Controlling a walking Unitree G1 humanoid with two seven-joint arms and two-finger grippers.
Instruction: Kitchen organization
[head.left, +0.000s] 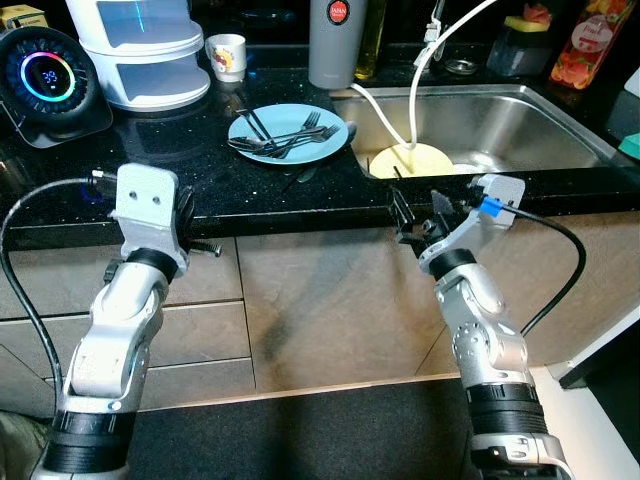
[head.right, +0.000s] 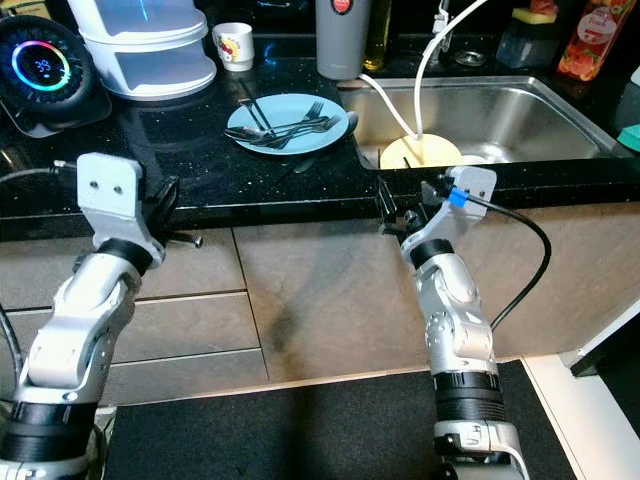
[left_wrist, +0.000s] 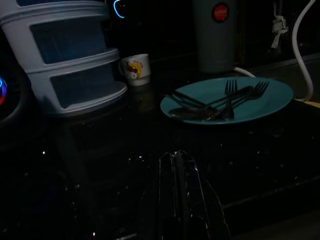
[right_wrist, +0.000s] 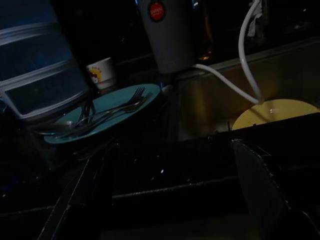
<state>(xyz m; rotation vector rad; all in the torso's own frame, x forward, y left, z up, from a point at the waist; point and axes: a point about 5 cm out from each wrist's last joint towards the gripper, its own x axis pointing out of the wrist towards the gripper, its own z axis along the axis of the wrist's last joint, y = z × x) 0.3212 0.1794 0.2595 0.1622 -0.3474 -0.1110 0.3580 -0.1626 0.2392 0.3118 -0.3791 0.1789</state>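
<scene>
A light blue plate (head.left: 288, 133) lies on the black counter (head.left: 200, 170), carrying forks and other cutlery (head.left: 285, 140). A yellow plate (head.left: 412, 160) rests in the steel sink (head.left: 520, 125). My left gripper (head.left: 187, 212) is held at the counter's front edge, left of the blue plate, and its fingers (left_wrist: 177, 195) are pressed together with nothing between them. Just in front of the sink corner, my right gripper (head.left: 420, 212) stands open and empty at the counter edge. Its fingers (right_wrist: 75, 195) are spread wide, in front of the yellow plate (right_wrist: 277, 112).
At the back stand a white stacked container (head.left: 140, 50), a small printed cup (head.left: 226, 56), a grey tumbler (head.left: 337, 40) and a round glowing display (head.left: 48, 78). White hoses (head.left: 420, 80) hang into the sink. A juice bottle (head.left: 590, 40) is at the back right. Drawer fronts (head.left: 210, 300) are below.
</scene>
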